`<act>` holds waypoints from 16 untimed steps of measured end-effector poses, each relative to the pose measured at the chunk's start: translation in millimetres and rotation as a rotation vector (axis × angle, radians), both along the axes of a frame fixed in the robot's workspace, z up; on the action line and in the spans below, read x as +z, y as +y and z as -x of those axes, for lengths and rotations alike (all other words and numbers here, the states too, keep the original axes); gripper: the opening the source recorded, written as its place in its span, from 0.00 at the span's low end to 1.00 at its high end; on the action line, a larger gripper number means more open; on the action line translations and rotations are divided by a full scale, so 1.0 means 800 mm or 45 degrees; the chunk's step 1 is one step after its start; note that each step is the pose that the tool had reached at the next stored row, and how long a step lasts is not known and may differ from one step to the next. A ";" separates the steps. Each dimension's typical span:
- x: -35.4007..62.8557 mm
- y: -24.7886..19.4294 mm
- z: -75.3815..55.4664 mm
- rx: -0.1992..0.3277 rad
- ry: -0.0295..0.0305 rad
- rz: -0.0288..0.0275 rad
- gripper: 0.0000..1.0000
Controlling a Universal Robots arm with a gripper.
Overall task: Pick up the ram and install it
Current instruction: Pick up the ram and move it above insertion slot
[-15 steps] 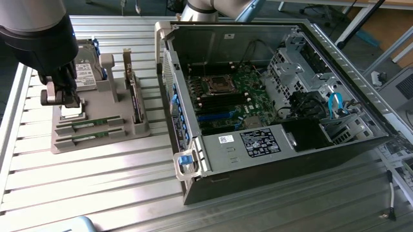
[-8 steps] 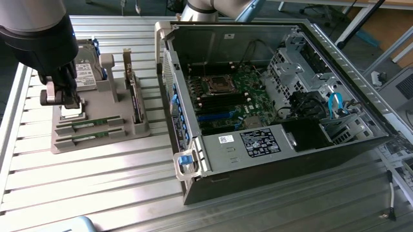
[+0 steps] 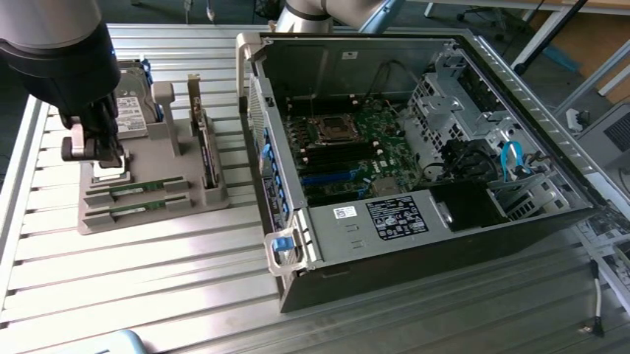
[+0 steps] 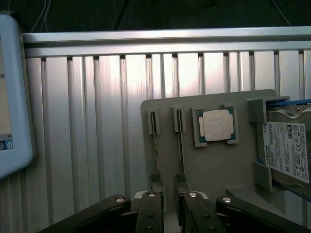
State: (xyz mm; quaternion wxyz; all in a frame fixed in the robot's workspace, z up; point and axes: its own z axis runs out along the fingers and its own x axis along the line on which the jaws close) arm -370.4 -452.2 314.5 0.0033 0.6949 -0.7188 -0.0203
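Jaws are apart as far as I can see from the wrist view, with a narrow gap of grey tray showing between the two fingers and nothing pinched in there. The gripper [image 4: 168,183] is empty.

Both thin, narrow green ram sticks with small dark chips sit in their slots in the flat grey plastic parts tray [image 4: 214,170], one [image 4: 155,145] right beside the other [image 4: 181,145], parallel and standing on edge. In the wrist view each fingertip [image 4: 156,183] lines up with the near end of one stick, though I can't tell if anything is touching.

From the exterior view the gripper [image 3: 102,156] hangs over the tray [image 3: 147,221], above the part beyond the sticks [image 3: 133,186] [image 3: 133,209] and close to the boxy silver hard drive with a white label [image 3: 133,110] [image 4: 284,150]. A square silver processor chip in a green frame [image 4: 216,125] rests in its own pocket, between the stick slots and the drive. A larger dark expansion card with a metal bracket [image 3: 203,155] stands upright along the tray edge nearest the PC.

On the exterior view's right of the tray, the open black and grey computer case [image 3: 295,243] lies on its side with the green motherboard [image 3: 369,122] exposed. Everything rests on the ribbed aluminium table [image 3: 147,280] [image 4: 97,121].
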 end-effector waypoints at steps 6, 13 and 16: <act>0.000 -0.0001 -0.001 0.009 0.0003 0.0012 0.24; -0.008 -0.0001 -0.001 0.009 -0.0005 -0.0022 0.24; -0.014 -0.0001 -0.001 0.009 -0.0006 -0.0023 0.24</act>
